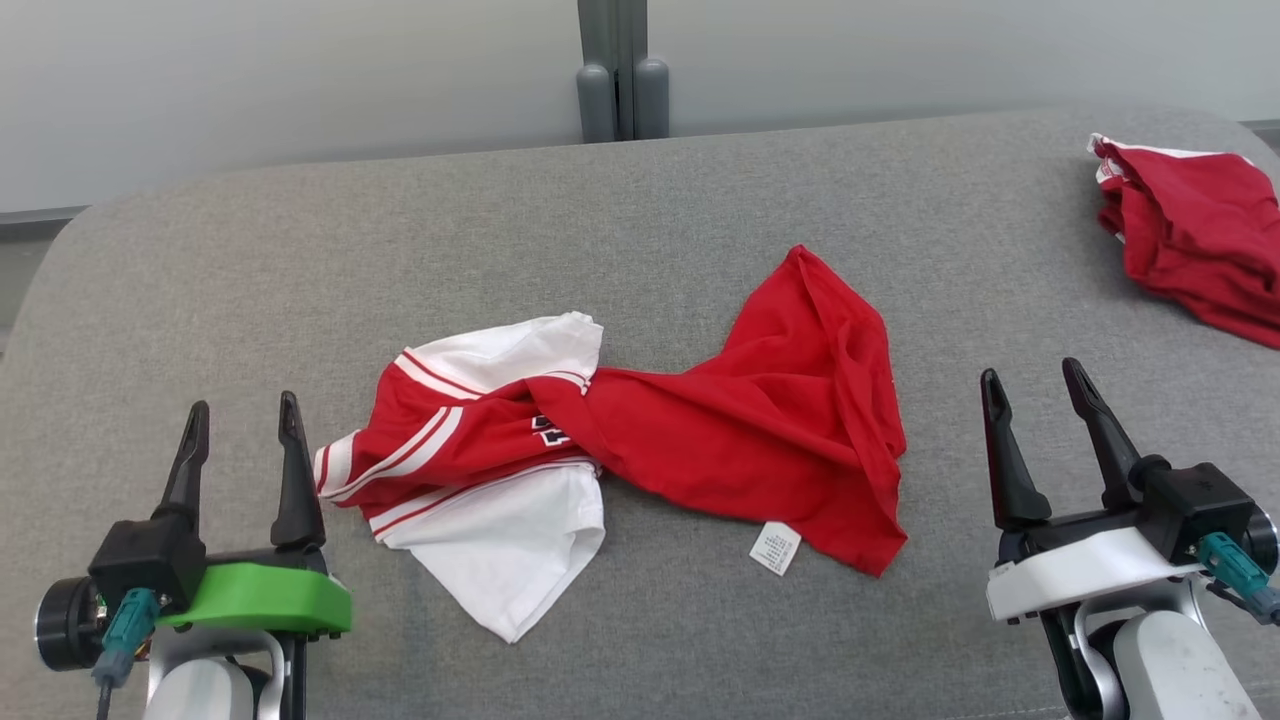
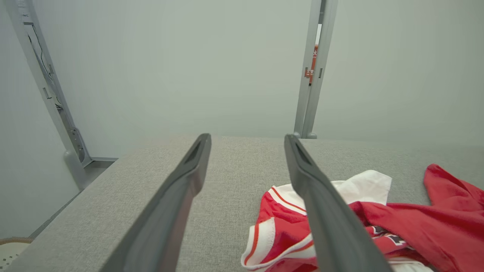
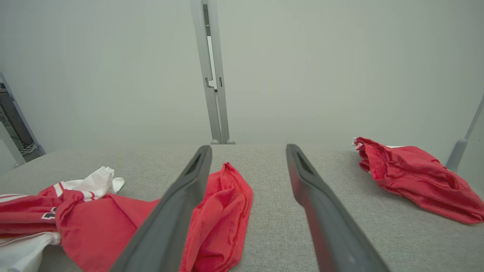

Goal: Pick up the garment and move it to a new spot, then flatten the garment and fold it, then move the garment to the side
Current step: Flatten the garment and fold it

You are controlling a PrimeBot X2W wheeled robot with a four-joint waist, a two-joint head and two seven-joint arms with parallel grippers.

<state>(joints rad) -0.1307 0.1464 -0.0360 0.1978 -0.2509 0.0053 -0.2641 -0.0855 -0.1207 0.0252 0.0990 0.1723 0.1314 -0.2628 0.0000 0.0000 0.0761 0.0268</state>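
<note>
Garments: two. A crumpled red and white sports jersey (image 1: 620, 440) lies twisted at the middle of the table, its white sleeves and striped trim toward the left and its plain red body toward the right. A bunched red garment (image 1: 1190, 235) sits at the far right corner, well apart from the jersey.
Care label: one small white care label (image 1: 775, 548) at the near hem of the jersey's red part, lying flat on the table.
Tools: two. The left tool (image 1: 244, 402), on a green mount, is at the near left, just beside the striped sleeve, its two dark fingers spread and empty. The right tool (image 1: 1031, 368), on a white mount, is at the near right, apart from the cloth, its fingers likewise spread and holding nothing.
Surface: one grey fabric-covered table (image 1: 700, 190) with rounded far corners.
Room: pale grey wall panels (image 1: 300, 80) behind the table, and one grey upright post (image 1: 620, 70) at their seam, past the far edge.
</note>
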